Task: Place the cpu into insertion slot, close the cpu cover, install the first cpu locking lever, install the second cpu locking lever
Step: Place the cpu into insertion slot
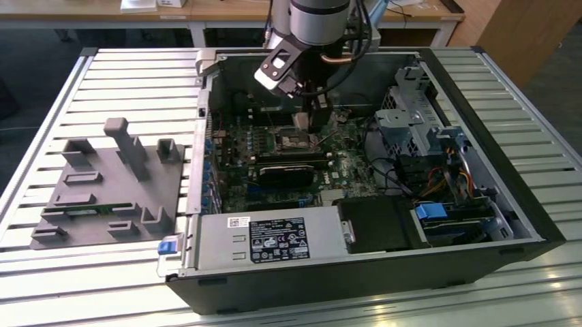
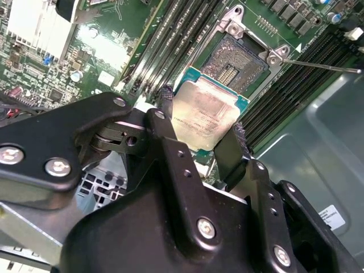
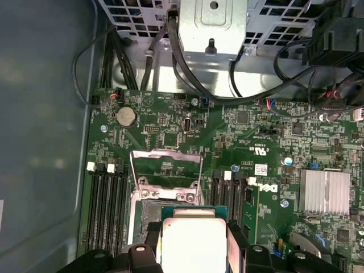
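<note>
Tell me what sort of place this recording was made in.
Probably a robotics lab or test workshop: an open computer case lies on a slatted metal table, a grey fixture plate sits beside it, and wooden desks stand behind. The gripper holds the cpu above the board.

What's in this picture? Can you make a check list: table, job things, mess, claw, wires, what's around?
Surface: slatted metal table bearing an open computer case.
Job's things: cpu held near the slot, not in it; cover tilted up, open; lever sticking out from the slot's corner.
Clutter: grey parts holder on the table, at the exterior view's left of the case.
Claw: claw shut on the cpu's edges.
Cables: black cables plugged in at the board's edge; coloured cables inside the case, exterior view's right.
Surroundings: wooden desks behind the table.
</note>
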